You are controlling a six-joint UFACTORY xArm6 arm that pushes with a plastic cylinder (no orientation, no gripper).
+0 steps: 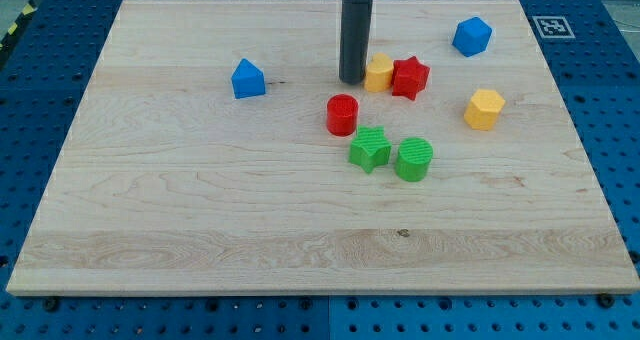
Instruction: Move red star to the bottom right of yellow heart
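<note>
The red star (410,77) lies on the wooden board (200,210) at the upper middle. It touches the right side of the yellow heart (378,72). My tip (352,80) stands just left of the yellow heart, close to it or touching it. The rod rises straight up out of the view's top.
A red cylinder (342,114) sits below my tip. A green star (370,148) and a green cylinder (413,159) lie lower, side by side. A blue block (248,79) is at the left, a blue cube (472,36) at the upper right, a yellow hexagon (484,109) at the right.
</note>
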